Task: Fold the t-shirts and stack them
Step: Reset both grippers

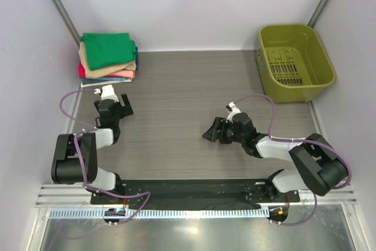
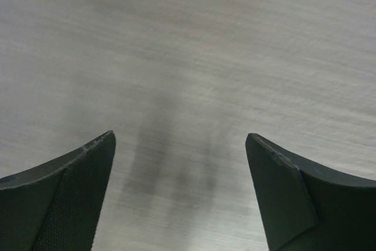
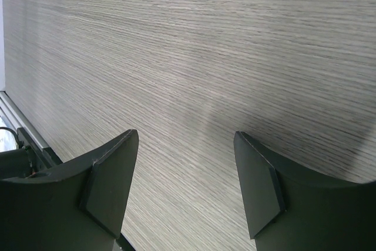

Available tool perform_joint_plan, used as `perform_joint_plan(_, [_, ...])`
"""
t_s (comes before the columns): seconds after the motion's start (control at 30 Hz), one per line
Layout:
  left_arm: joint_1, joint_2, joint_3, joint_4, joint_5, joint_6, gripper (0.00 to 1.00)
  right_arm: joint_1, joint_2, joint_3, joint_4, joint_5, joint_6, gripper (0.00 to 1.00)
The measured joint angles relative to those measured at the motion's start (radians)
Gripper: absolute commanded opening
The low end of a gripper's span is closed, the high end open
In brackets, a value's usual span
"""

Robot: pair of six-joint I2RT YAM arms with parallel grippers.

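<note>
A stack of folded t-shirts sits at the far left corner of the table. The bright green shirt lies folded on top, over tan, pink, red and blue ones. My left gripper is open and empty, low over the table just in front of the stack. In the left wrist view only bare table lies between its jaws. My right gripper is open and empty near the table's middle, pointing left. Its wrist view shows wood-grain table and, at the left, the table's edge.
An olive-green plastic bin stands at the far right corner with no cloth in it. White walls enclose the table on the left, back and right. A metal rail runs along the near edge.
</note>
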Motion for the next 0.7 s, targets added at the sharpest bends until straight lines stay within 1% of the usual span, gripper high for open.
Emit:
perform_joint_plan(0.07, [-0.004, 0.011, -0.035, 0.132, 0.026, 0.009, 1.00, 0.000, 0.000, 0.000, -0.001, 0.000, 0.000, 0.72])
perform_joint_plan(0.17, [-0.027, 0.033, -0.188, 0.375, 0.020, 0.026, 1.00, 0.000, 0.000, 0.000, -0.001, 0.000, 0.000, 0.72])
perform_joint_plan(0.2, [-0.038, 0.045, -0.214, 0.396, 0.024, 0.032, 1.00, 0.000, 0.000, 0.000, -0.001, 0.000, 0.000, 0.73])
perform_joint_plan(0.27, [-0.058, 0.053, -0.213, 0.351, 0.047, 0.051, 1.00, 0.000, 0.000, 0.000, -0.001, 0.000, 0.000, 0.72])
perform_joint_plan(0.43, [-0.056, 0.053, -0.166, 0.401, 0.072, 0.066, 1.00, 0.000, 0.000, 0.000, -0.001, 0.000, 0.000, 0.73])
perform_joint_plan(0.7, [-0.056, 0.053, -0.164, 0.411, 0.079, 0.073, 1.00, 0.000, -0.035, -0.022, 0.001, 0.012, 0.001, 0.73])
